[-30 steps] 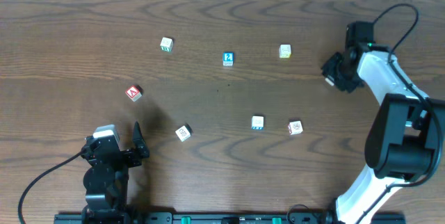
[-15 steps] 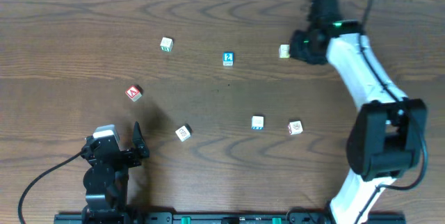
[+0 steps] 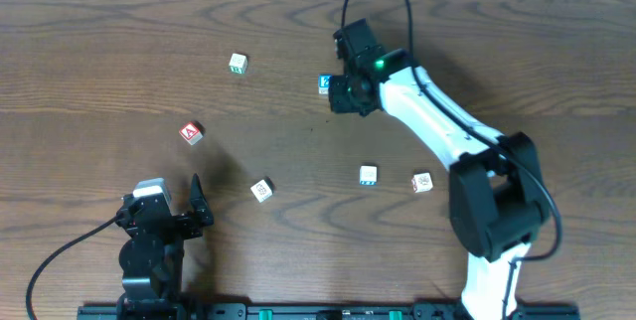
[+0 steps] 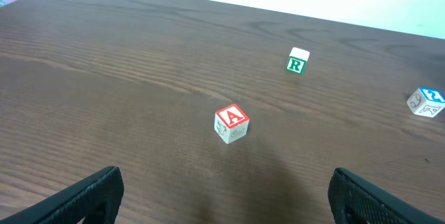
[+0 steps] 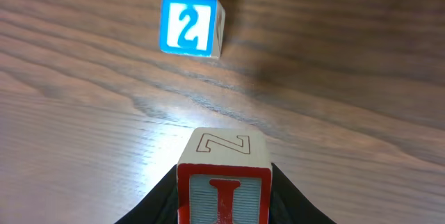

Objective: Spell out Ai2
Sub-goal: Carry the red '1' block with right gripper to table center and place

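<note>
Cubes: 7 total, 6 loose on the tabletop (image 3: 99,42), 1 held. Right gripper (image 3: 346,93), jaws part-closed, clamps red-I cube (image 5: 224,182) near blue 2 cube (image 5: 189,26). Red-A cube (image 4: 231,124) lies well apart, in front of left gripper (image 4: 226,189), jaws wide, empty. Surface is dark wood grain w/ pale strip beyond far edge.

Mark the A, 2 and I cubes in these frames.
A cube (image 4: 232,118): left wrist view, on its red A face.
2 cube (image 5: 188,26): right wrist view, on its blue 2 face.
I cube (image 5: 224,196): right wrist view, on its red I face.
</note>
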You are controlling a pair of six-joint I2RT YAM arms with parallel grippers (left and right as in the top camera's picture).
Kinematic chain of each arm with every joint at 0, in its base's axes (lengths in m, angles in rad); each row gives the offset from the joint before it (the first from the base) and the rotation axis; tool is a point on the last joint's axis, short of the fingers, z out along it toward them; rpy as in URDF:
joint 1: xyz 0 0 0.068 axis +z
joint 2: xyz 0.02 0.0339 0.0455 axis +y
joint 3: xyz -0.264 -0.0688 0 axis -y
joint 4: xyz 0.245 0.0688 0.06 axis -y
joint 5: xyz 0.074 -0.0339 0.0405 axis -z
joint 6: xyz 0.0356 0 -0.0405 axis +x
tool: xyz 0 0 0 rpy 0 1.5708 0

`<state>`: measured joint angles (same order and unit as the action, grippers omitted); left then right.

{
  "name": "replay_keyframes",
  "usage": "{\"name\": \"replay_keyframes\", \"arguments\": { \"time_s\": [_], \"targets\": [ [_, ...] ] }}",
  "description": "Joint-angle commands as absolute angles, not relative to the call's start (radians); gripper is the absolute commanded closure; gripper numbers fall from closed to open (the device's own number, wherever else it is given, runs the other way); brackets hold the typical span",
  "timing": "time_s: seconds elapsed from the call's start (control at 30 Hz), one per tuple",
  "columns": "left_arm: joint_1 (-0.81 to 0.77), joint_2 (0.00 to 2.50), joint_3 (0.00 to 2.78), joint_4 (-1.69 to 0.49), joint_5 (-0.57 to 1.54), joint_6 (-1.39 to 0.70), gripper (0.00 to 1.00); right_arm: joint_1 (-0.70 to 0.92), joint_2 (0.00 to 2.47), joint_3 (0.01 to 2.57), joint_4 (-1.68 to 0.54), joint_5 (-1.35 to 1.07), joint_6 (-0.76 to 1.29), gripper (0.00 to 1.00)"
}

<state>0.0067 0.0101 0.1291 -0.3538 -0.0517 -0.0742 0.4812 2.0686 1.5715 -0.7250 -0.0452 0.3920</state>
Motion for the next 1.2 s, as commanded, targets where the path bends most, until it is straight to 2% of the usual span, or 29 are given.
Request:
{"name": "replay_keyframes", "arguments": {
  "time_s": [0.0,0.27,0.87,1.17],
  "targets": [
    [0.013,0.004,0.107,-0.361,-0.052,-0.070,0.05,0.513,2.114,1.587,-0.707,-0.035,0.377,0.68],
    [0.013,0.004,0.107,-0.360,-0.052,-0.071,0.05,0.576,2.145,1.587,-0.646,-0.002,0.372,0.68],
    [0.013,0.004,0.107,-0.360,-0.052,-0.071,0.05,0.577,2.146,1.587,-0.703,0.042,0.376,0.66],
    [0.013,0.004,0.107,-0.360,-0.052,-0.070,0.05,0.577,2.146,1.587,-0.702,0.033,0.442,0.67]
  ]
}}
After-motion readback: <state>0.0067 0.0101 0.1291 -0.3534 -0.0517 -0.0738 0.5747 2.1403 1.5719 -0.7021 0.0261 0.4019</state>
